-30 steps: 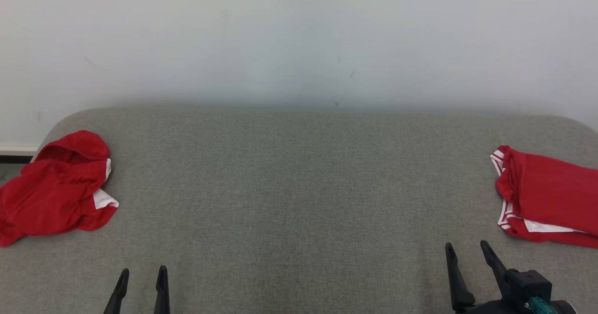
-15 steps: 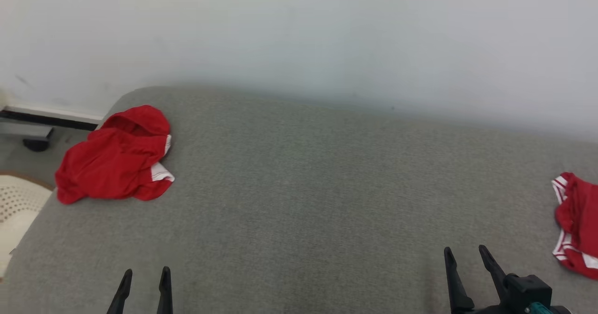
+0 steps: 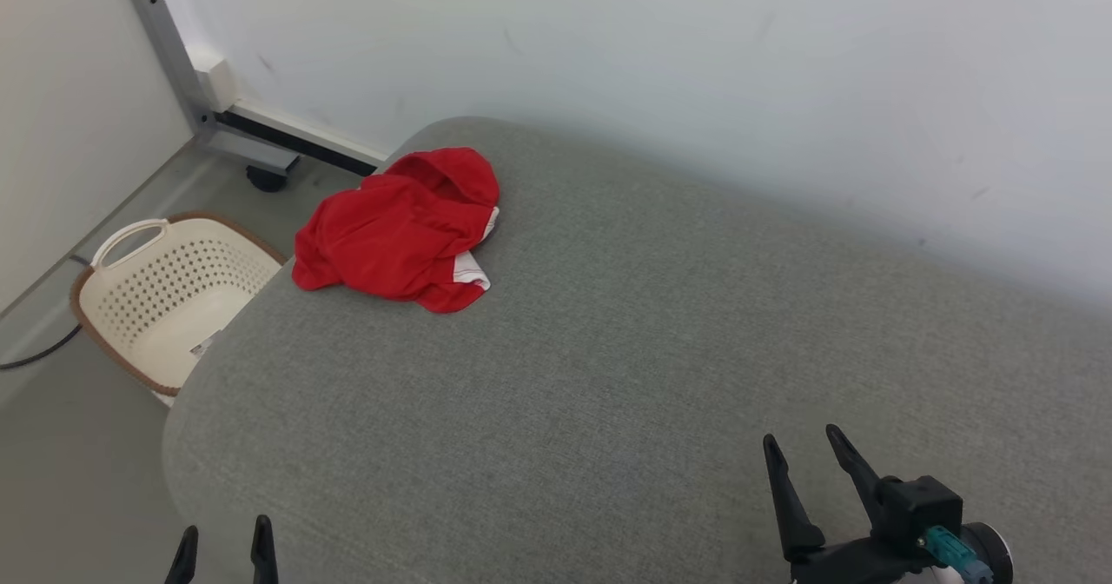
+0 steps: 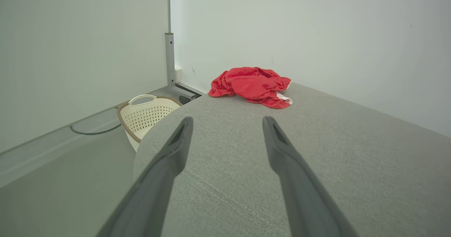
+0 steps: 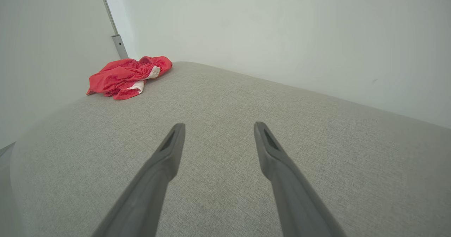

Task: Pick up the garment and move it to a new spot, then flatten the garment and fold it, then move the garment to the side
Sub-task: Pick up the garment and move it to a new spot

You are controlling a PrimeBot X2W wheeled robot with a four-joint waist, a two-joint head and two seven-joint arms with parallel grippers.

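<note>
I have my left jaws wide and empty at the bench's (image 3: 608, 349) near left edge, and my right jaws wide and empty over its near side. Bare grey fabric stretches ahead of both. The red garment (image 3: 400, 232) lies crumpled at the far left corner. A white basket (image 3: 156, 288) stands on the floor beside that edge.
</note>
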